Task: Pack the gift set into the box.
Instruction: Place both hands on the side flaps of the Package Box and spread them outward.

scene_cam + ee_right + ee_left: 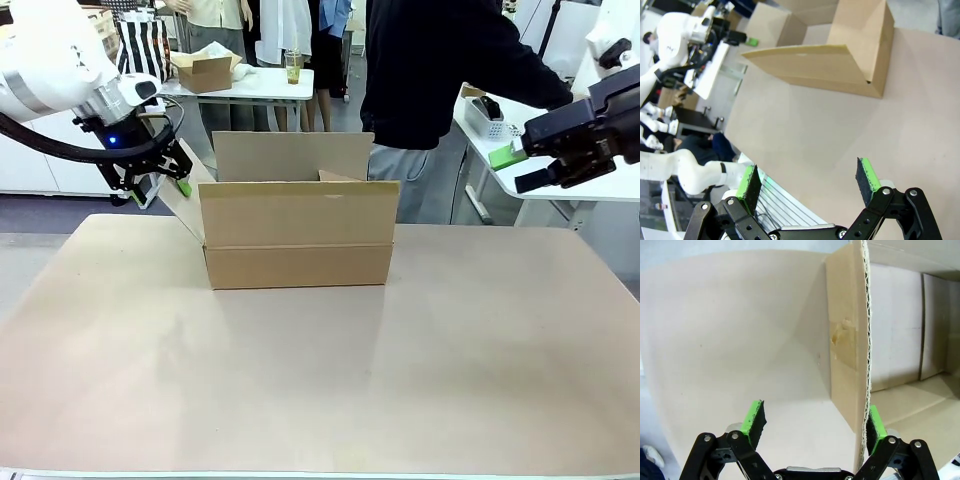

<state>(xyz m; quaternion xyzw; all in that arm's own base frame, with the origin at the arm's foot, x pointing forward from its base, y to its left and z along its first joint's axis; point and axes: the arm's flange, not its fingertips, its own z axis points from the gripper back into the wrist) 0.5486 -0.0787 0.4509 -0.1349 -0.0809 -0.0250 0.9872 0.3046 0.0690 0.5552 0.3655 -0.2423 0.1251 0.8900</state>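
Note:
The box stands at the far middle of the table, its top flaps open. My left gripper hangs at the box's left side flap. In the left wrist view, this gripper is open, and the flap's corrugated edge runs between its fingers, close to the right pad. My right gripper is open and empty, high off the table's right edge. The right wrist view looks from that gripper down on the box. The gift set is out of view.
A person in a dark top stands behind the box. A small carton with white paper and a cup sit on a white table farther back. Another white table with a basket stands at the right.

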